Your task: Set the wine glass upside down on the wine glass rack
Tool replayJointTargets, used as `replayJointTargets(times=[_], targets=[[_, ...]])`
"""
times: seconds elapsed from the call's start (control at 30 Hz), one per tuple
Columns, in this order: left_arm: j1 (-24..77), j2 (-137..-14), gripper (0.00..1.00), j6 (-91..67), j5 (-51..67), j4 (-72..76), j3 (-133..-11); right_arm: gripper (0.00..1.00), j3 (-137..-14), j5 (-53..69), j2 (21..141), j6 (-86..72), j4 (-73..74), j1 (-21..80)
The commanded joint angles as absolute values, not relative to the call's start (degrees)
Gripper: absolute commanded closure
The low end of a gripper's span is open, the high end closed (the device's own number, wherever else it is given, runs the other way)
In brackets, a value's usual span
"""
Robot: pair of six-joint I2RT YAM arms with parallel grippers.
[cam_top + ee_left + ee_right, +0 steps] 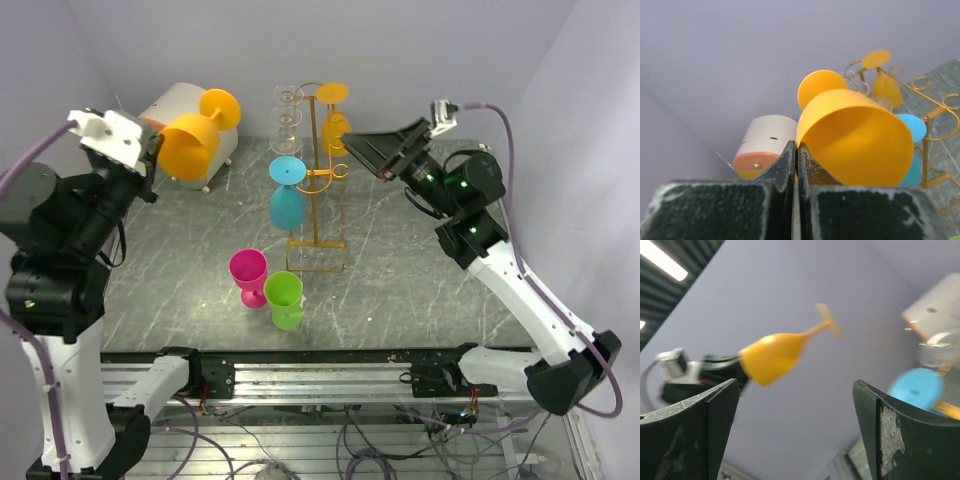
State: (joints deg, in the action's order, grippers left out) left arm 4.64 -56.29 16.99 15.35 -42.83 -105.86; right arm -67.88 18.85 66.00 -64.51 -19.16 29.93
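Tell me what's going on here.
Left gripper is shut on the rim of the orange wine glass, holding it sideways, aloft, left of the wine glass rack. Right gripper is open and empty, right of the rack. A blue glass hangs on it; a pink glass and a green glass stand nearby.

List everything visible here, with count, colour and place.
orange wine glass: one, orange, held in air, far left
wine glass rack: one, orange-gold, table middle
blue glass: one, blue, hanging on rack
second orange glass: one, orange, rack top
clear glasses: count unclear, clear, rack's left side
pink glass: one, pink, table before rack
green glass: one, green, beside pink glass
drum: one, cream, orange face, far left
table: one, grey marbled
left fingers: two, black, shut on orange wine glass rim
right fingers: two, black, open, empty
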Motion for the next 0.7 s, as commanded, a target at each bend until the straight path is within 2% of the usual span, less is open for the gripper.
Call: replayJointTargets(times=[0.0, 0.13, 0.27, 0.37, 0.5, 0.67], targets=[[4.9, -49.4, 0.93, 16.3, 23.0, -22.5, -90.4, 0.05, -77.8, 19.5, 70.3, -64.1, -20.2, 36.8], [4.9, -39.2, 0.93, 14.4, 22.8, -3.4, -74.0, 0.09, -77.9, 18.3, 73.7, -69.3, -24.7, 39.3], [4.8, -28.0, 0.93, 13.3, 26.6, 24.6, -52.0, 0.15, -79.4, 12.2, 75.7, -67.7, -23.2, 41.6], [4.7, -27.9, 0.93, 10.6, 24.1, 23.7, -51.7, 0.17, -81.4, 10.1, 78.0, -66.0, -22.5, 43.5], [4.6, -26.5, 0.93, 10.2, 22.3, 29.8, -49.3, 0.19, -83.9, 9.7, 82.5, -66.5, -23.0, 45.3], [3.1, -25.9, 0.93, 6.5, 25.8, 32.3, -48.4, 0.22, -89.0, 7.8, 86.4, -63.7, -24.1, 48.6]])
